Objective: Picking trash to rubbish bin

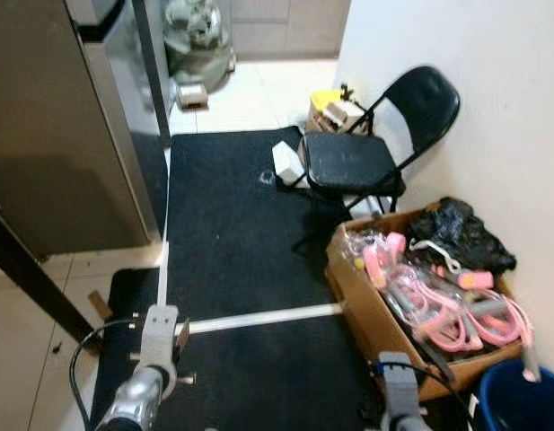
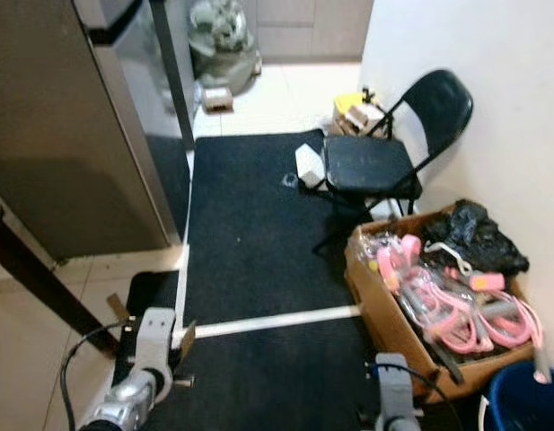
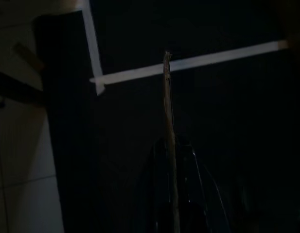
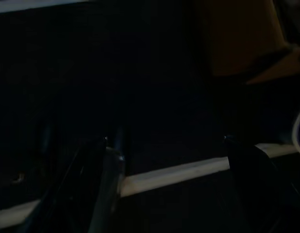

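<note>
My left gripper (image 3: pixel 172 148) hangs low over the black mat (image 1: pixel 241 233), shut on a thin flat brown scrap (image 3: pixel 167 97) seen edge-on between its fingers; the scrap (image 1: pixel 182 334) shows beside the left wrist. The right gripper (image 4: pixel 169 160) is open above the mat near a white tape line (image 4: pixel 179 170), nothing between its fingers. A blue rubbish bin (image 1: pixel 523 400) stands at the near right corner by the wall. A white box (image 1: pixel 287 162) and a small crumpled bit (image 1: pixel 268 178) lie on the mat by the chair. A brown scrap (image 1: pixel 100 305) lies on the tiles.
A black folding chair (image 1: pixel 366 157) stands against the right wall. A cardboard box (image 1: pixel 362 301) of pink items and a black bag sits beside the bin. A steel fridge (image 1: pixel 70 126) is on the left, a dark table leg (image 1: pixel 34 278) near left.
</note>
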Motion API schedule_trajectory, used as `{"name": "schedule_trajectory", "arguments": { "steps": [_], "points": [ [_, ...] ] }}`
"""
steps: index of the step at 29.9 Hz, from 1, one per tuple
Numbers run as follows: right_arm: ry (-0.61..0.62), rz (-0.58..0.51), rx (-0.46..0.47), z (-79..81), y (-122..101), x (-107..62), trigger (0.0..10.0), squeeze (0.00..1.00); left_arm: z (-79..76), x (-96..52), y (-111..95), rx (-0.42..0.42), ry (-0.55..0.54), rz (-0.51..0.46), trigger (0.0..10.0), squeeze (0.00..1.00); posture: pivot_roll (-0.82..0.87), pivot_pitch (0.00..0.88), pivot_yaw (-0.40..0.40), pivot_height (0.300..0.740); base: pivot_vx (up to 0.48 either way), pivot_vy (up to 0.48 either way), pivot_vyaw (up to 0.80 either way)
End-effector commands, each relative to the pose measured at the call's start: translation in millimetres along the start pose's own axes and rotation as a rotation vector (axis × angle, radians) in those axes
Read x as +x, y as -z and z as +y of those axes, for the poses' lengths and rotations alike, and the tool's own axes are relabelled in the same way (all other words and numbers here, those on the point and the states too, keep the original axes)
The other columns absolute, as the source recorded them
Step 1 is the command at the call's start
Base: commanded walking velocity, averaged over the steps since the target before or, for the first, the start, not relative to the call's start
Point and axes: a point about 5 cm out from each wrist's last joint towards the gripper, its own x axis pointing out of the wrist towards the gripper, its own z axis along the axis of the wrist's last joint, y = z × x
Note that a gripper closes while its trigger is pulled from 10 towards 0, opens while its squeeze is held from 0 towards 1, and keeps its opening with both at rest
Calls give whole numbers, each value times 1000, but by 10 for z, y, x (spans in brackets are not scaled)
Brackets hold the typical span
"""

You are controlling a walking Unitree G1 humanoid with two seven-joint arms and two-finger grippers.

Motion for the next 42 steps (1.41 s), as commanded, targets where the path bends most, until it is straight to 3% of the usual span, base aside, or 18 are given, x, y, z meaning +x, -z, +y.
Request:
{"name": "schedule_trajectory", "arguments": {
  "steps": [1, 15, 25, 30, 42],
  "points": [
    [-6, 25, 2, 22, 77, -14, 10000, 0, 0, -11, 48, 9, 1, 20, 10000, 0, 83, 124, -6, 740, 420, 0, 0],
    [-15, 28, -10, 36, 78, -12, 10000, 0, 12, -8, 44, 28, -17, 27, 10000, 0, 86, 120, -7, 740, 378, 0, 0],
    [-17, 26, -7, 42, 69, -9, 10000, 0, 33, -8, 37, 31, -33, 24, 10000, 0, 87, 117, -6, 740, 0, 0, 0],
    [-42, 31, -60, 57, 52, -3, 10000, 0, 28, -10, 42, 37, -33, 22, 10000, 0, 89, 117, -8, 740, 0, 0, 0],
    [-72, 34, -94, 96, 57, -2, 10000, 0, 11, -16, 70, 24, -33, 29, 10000, 0, 88, 115, -9, 740, 0, 0, 800]
  ]
}}
